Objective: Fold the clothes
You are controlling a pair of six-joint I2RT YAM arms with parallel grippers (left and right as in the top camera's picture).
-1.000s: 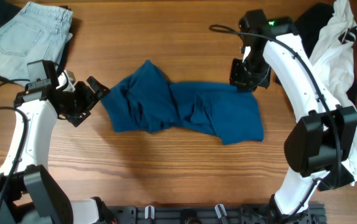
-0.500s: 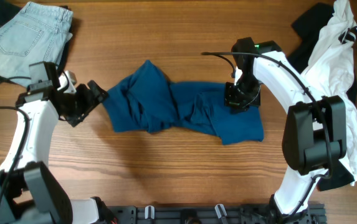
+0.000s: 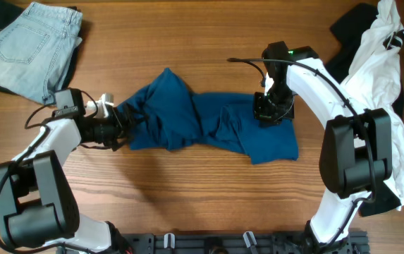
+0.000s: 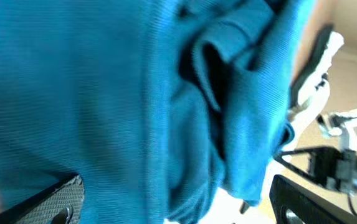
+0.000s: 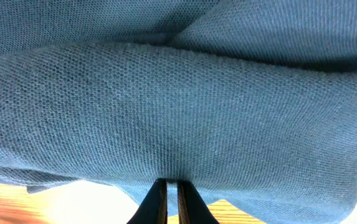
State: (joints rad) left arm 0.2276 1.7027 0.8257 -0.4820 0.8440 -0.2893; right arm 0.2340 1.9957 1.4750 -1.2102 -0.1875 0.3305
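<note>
The clothes (image 3: 209, 120), a deep teal-blue shirt, lie crumpled across the middle of the wooden table. My left gripper (image 3: 120, 125) is at the shirt's left edge. In the left wrist view it (image 4: 175, 186) stands open, with bunched folds of the shirt (image 4: 134, 93) between its wide-apart fingers (image 4: 60, 199). My right gripper (image 3: 272, 111) rests on the shirt's upper right part. The right wrist view shows it (image 5: 171, 183) shut on a thin fold of the teal fabric (image 5: 178, 93), its two dark fingers almost touching.
Pale-blue jeans (image 3: 29, 39) lie at the back left corner. A white garment with black cloth (image 3: 381, 63) is heaped along the right side, behind the right arm. A black rail (image 3: 237, 243) runs along the front edge.
My left gripper has slid right from beside the shirt onto its left edge, so fabric now sits between its fingers. The right gripper moved down onto the shirt's upper right and stayed there.
</note>
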